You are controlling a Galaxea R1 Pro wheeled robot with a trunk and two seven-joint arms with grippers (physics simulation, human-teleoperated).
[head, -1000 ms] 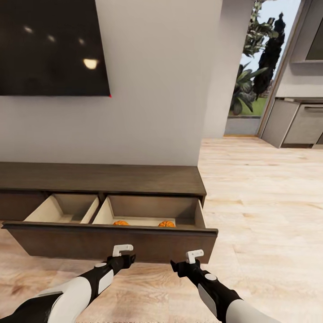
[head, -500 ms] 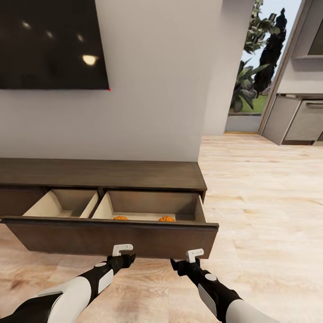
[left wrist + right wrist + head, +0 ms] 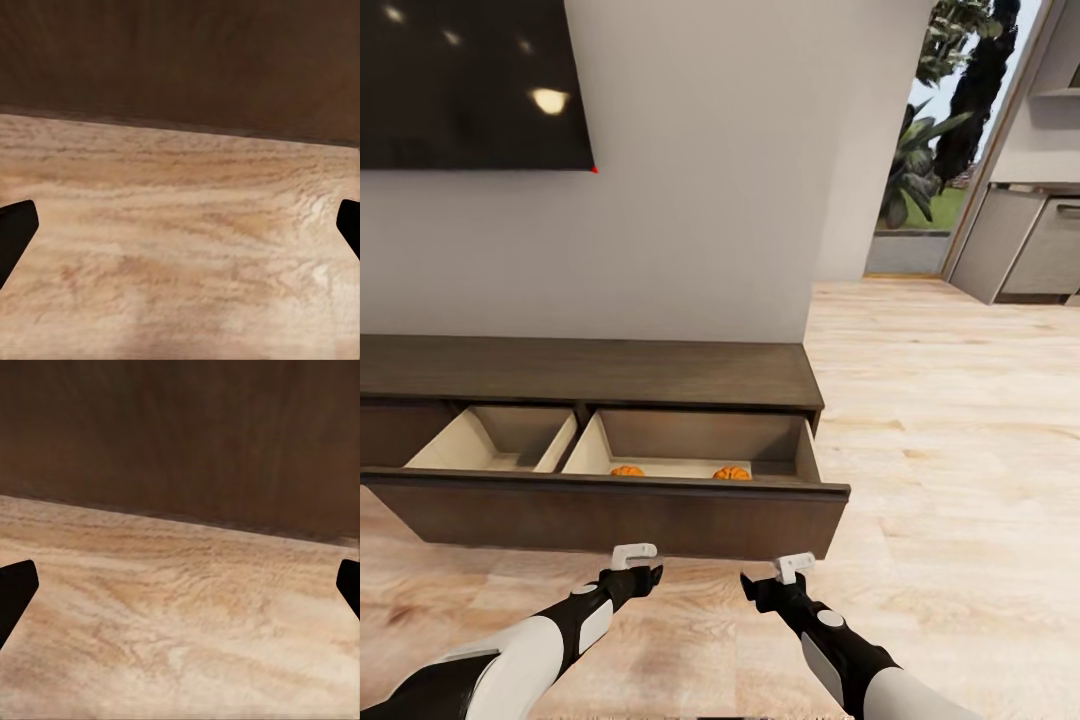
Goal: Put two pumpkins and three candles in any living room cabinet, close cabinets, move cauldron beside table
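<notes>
Both jaws hang empty before the cabinet's (image 3: 590,372) pulled-out drawer, left gripper (image 3: 632,562) and right gripper (image 3: 788,574) low over the wood floor (image 3: 950,420); two pumpkins (image 3: 627,471) (image 3: 731,473) lie inside the drawer's right compartment. Left wrist view: fingertips (image 3: 15,232) spread wide, dark drawer front (image 3: 180,60) ahead. Right wrist view: fingertips (image 3: 15,589) equally parted.

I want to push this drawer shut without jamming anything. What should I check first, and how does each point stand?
1. Both pumpkins lie inside the drawer, below its rim: ok.
2. Candles stowed: cannot tell; none visible.
3. Left gripper empty, fingers spread: ok.
4. Right gripper empty and open: ok.
5. Both grippers face the drawer front: ok.
6. Cabinet closed: not ok, the drawer stands pulled out.
</notes>
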